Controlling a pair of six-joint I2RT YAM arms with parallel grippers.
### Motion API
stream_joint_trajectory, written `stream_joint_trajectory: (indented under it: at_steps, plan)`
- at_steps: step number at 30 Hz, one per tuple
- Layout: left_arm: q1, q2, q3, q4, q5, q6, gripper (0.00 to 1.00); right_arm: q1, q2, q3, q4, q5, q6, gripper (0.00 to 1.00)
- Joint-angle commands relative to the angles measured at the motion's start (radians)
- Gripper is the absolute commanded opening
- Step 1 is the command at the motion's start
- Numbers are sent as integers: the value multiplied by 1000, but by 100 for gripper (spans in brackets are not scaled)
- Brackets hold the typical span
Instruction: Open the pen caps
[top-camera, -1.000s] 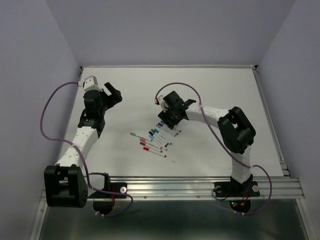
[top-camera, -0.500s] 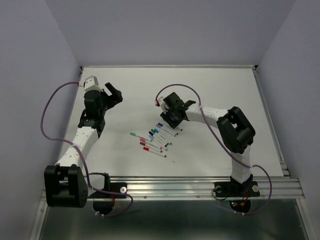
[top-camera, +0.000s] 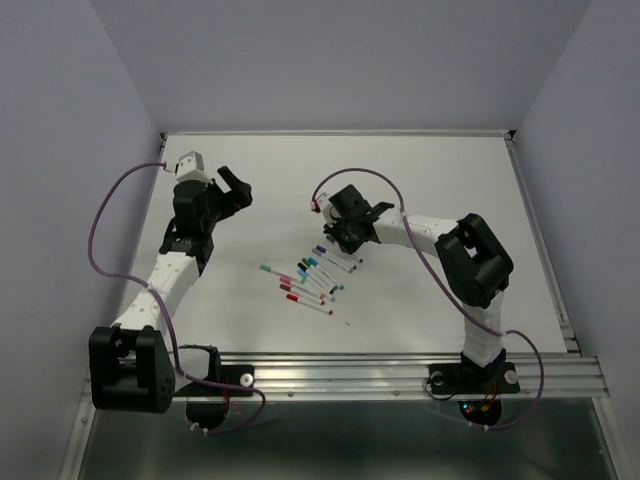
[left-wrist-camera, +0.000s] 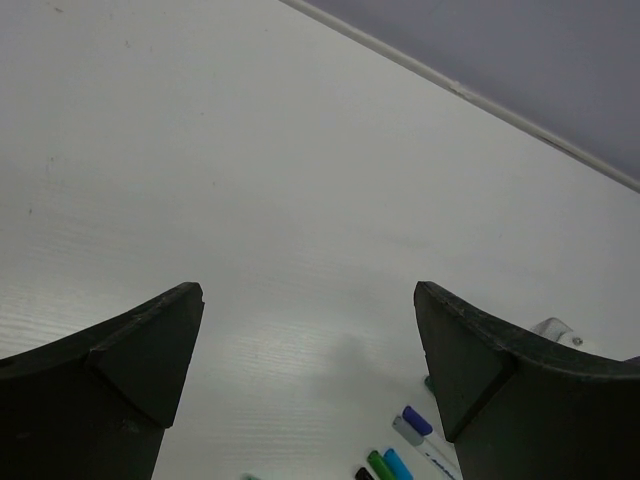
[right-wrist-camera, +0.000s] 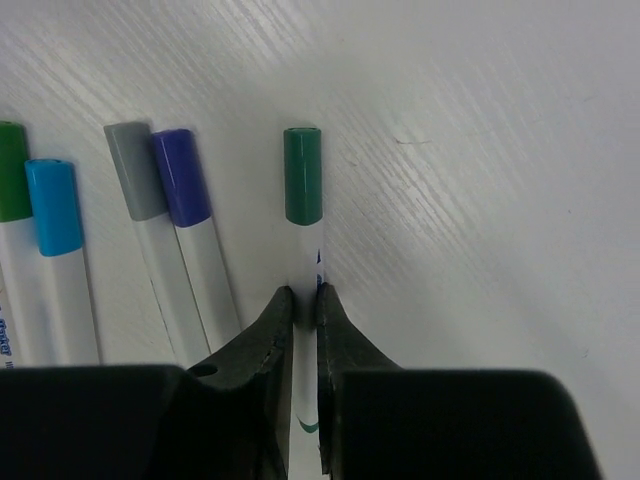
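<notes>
- Right tool (right-wrist-camera: 305, 300): jaws together, clamped on the white barrel of one pen (right-wrist-camera: 306, 255). The grip sits below the cap, with a short stretch of barrel bare between them.
- Green cap (right-wrist-camera: 302, 175): on that pen's end, at 12 o'clock from the tool tips in the right wrist view. It is free of the jaws and not yet pulled off.
- Long axis of the held pen: 12 to 6 o'clock in that view, in line with the tool's reach.
- Neighbouring caps: purple cap (right-wrist-camera: 181, 177), grey cap (right-wrist-camera: 132, 170) and light-blue cap (right-wrist-camera: 54, 205) lie at 9 to 10 o'clock, roughly parallel and apart from the jaws.
- Right arm pose: stretched low across the worktop (top-camera: 450, 180), wrist pitched down over the 1 o'clock end of the other pens (top-camera: 305, 280).
- Left tool (top-camera: 228, 190): jaws wide apart, holding nothing, raised above bare worktop. The pens lie at 4 o'clock from it, well apart.
- Judgement: the cap's free end needs the left tool, which is the farther of the two.
</notes>
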Motion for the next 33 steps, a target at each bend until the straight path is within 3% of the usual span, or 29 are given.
stream_joint_trajectory:
  at_steps: [1,4,11,15,20,33]
  plan:
    - [-34,17,16,42,64,-28,99,-38,-59,-49,132,18,-3,1]
    - [-82,37,43,48,97,-59,99,-48,-120,-43,175,14,8,1]
    - [-248,103,140,97,162,-76,99,-57,-241,-26,211,-162,97,1]
    - [-276,129,163,142,229,-97,99,-78,-311,-67,247,-222,173,1]
    - [-299,158,165,228,308,-169,97,-106,-408,-184,396,-426,285,1]
    - [-380,232,206,258,291,-192,79,-106,-436,-201,467,-448,362,1]
